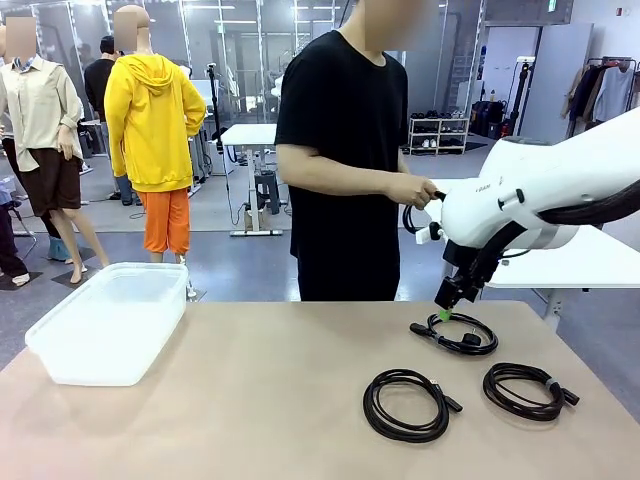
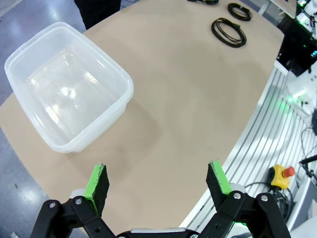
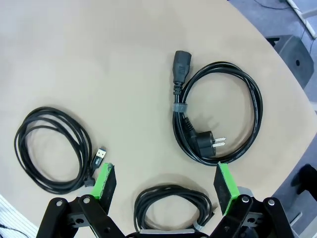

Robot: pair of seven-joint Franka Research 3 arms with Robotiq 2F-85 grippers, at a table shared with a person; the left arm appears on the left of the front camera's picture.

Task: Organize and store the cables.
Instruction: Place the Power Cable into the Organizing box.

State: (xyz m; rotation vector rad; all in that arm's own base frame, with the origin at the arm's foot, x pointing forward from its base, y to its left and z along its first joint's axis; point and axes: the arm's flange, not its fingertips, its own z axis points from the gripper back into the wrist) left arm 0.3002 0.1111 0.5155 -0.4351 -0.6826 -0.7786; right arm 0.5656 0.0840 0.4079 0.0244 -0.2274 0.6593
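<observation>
Cables (image 1: pixel 405 404) sit in three coils at the table's (image 1: pixel 280 400) 4 o'clock, right claw (image 3: pixel 166 181) hanging wide open over them, left claw (image 2: pixel 158 181) open too, tub (image 1: pixel 110 340) at 9 o'clock.

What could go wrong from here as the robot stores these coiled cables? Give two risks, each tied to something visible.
1. The USB cable shows just one tie; pinched by one strand, its loops might unwind when lifted.
2. The person's hand is close beside the right arm, whose open right gripper hovers above a small coil; a swing towards the tub at the far left might strike that hand.
</observation>
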